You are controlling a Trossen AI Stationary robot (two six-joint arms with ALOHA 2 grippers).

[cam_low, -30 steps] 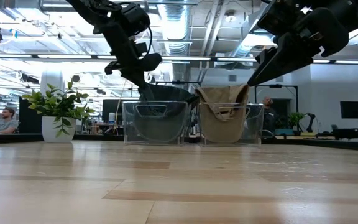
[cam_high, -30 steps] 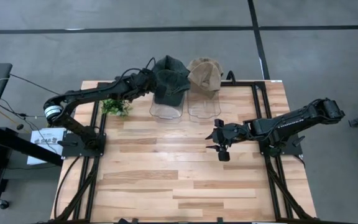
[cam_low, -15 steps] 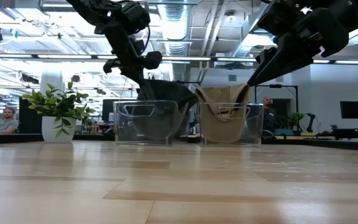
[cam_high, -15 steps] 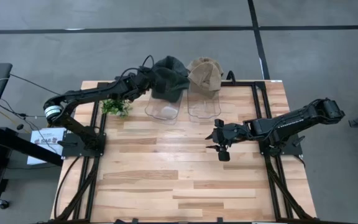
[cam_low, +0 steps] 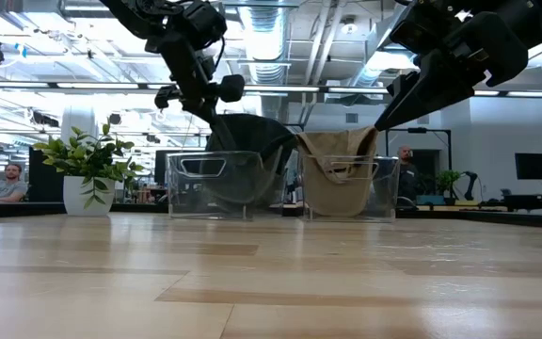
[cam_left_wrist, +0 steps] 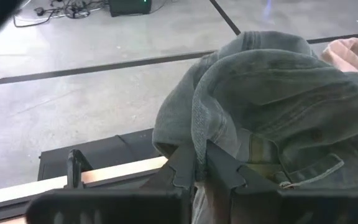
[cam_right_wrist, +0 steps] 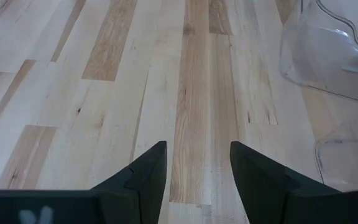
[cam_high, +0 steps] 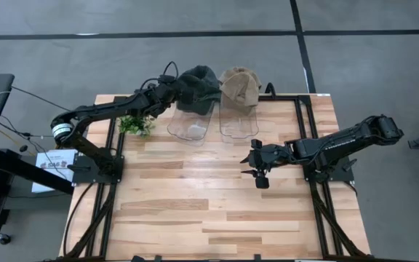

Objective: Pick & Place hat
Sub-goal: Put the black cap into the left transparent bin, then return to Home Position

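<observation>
Wooden table (cam_high: 217, 189) carried two clear bins at its twelve o'clock edge. At eleven o'clock the left gripper (cam_left_wrist: 202, 163) was clamped on the dark green hat (cam_high: 197, 87), draped over the left bin (cam_high: 190, 125). Parked toward three o'clock, the right gripper (cam_right_wrist: 196, 163) hung with fingers spread, empty.

High view: overhead, straight down, whole table (cam_high: 217, 204) and both arms. Low view: table-top height, level across the boards toward the room behind. Both share the two clear bins (cam_high: 189, 125) (cam_low: 216, 184) and the potted plant (cam_high: 135, 124) (cam_low: 85, 174). Left wrist view: very close, facing the dark hat (cam_left_wrist: 278, 118). Right wrist view: close above bare boards, clear bins at the frame's edge.
</observation>
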